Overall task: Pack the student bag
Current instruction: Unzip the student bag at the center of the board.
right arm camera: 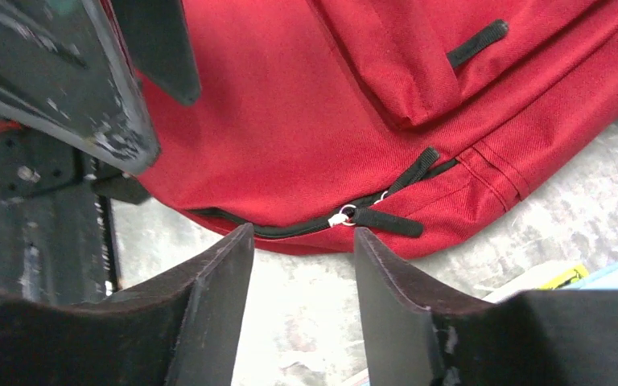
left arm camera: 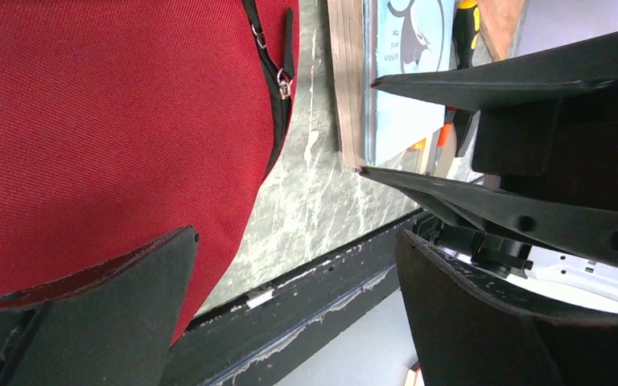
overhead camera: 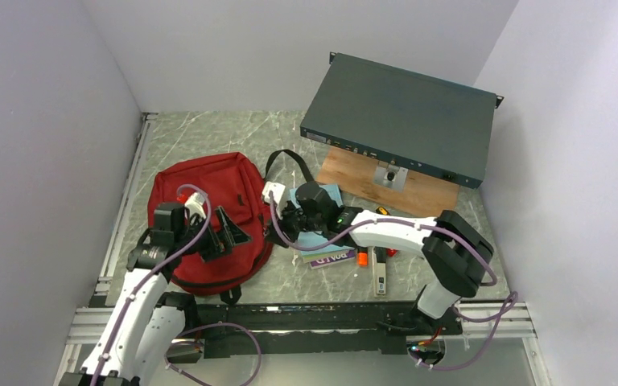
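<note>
student bag [overhead camera: 209,181]: dark red fabric, black zips and straps
surface [overhead camera: 209,133]: grey marble pattern, white veins
metal box [overhead camera: 402,121]: dark teal
board [overhead camera: 418,193]: light brown wood grain
arms [overhead camera: 386,229]: white shells, black joints
cables [overhead camera: 217,325]: purple

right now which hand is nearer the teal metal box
Right. The right hand is between the student bag and the teal metal box; the left hand is farther off, over the bag.

The top view looks down from high behind the near edge over the whole surface [overhead camera: 209,137]. The left wrist view peers close past the left tool [left arm camera: 298,241], and the right wrist view past the right tool [right arm camera: 304,233]. Both meet at the zipped edge of the bag [left arm camera: 113,121].
</note>
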`<state>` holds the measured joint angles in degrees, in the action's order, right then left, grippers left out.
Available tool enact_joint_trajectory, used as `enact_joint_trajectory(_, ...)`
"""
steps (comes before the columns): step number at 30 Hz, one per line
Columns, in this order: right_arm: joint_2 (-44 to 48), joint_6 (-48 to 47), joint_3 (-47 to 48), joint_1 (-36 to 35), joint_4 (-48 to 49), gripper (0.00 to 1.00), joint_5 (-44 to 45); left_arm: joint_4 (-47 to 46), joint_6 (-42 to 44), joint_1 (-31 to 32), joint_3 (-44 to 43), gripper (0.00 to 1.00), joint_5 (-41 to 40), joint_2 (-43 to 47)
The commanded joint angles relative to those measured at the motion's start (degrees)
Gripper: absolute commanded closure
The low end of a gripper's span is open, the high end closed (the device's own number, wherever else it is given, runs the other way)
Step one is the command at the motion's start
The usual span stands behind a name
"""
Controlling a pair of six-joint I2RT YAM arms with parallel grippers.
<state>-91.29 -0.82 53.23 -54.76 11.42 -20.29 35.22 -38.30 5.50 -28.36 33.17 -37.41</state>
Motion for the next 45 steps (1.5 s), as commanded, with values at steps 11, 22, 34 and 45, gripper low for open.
enact_joint_trajectory(11,-6.58,-35.12,2.96,0.10,-5.76,0.53,1.07,3.95,10.67,0.28,-25.42,0.13,-1.07,-31.08)
enact_joint_trajectory(22,-12.30,-39.19,8.24,0.09,-5.32,0.58,1.41,0.48,11.67,0.32,-33.26,0.24,2.64,-55.10)
enact_joint_trajectory(34,-7.18,-39.89,7.22,0.20,-8.37,0.58,-1.77,-4.56,13.34,1.40,-28.43,0.33,6.45,-61.37)
enact_joint_trajectory(45,-12.03,-41.38,10.69,0.72,-11.15,0.58,-1.46,-3.18,13.65,2.59,-29.42,0.32,3.26,-61.45)
